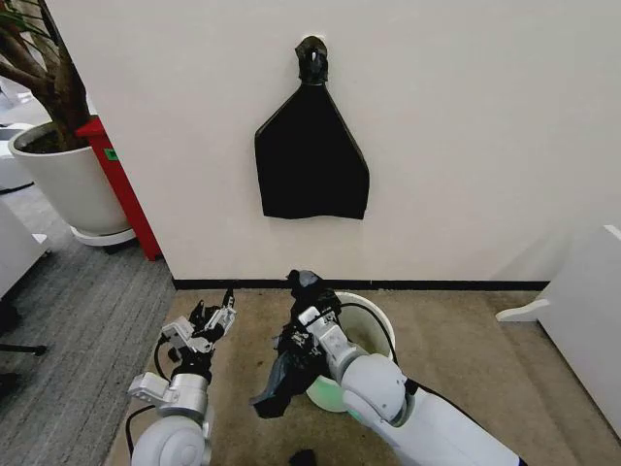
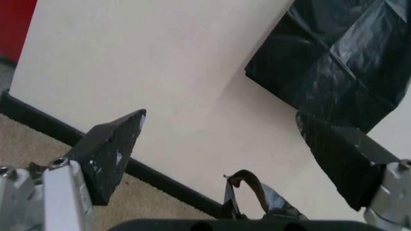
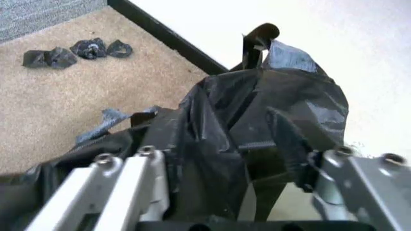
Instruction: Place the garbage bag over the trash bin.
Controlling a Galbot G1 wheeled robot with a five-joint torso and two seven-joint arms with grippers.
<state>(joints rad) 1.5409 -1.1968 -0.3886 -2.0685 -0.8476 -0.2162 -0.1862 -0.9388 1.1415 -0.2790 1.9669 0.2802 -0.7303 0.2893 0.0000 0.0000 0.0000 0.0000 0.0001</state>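
Observation:
My right gripper [image 1: 309, 318] is closing on the crinkly black garbage bag [image 1: 281, 374], just left of the trash bin [image 1: 380, 323] and above the carpet. The bag hangs in a bunch below the fingers, in front of the bin's left side. In the right wrist view the garbage bag [image 3: 224, 134] is wadded between the fingers of the right gripper [image 3: 212, 126]. The bin is a cream-white bucket standing by the wall, partly hidden by my right arm. My left gripper [image 1: 212, 318] is open and holds nothing, left of the bag; in its wrist view the left gripper [image 2: 222, 118] faces the wall.
A flat black bag [image 1: 310, 160] hangs on the wall above the bin, seen also as the wall bag [image 2: 340, 57]. A big white plant pot [image 1: 63, 184] and a red stand [image 1: 121, 184] are at the far left. Small black scraps [image 3: 77, 49] lie on the carpet.

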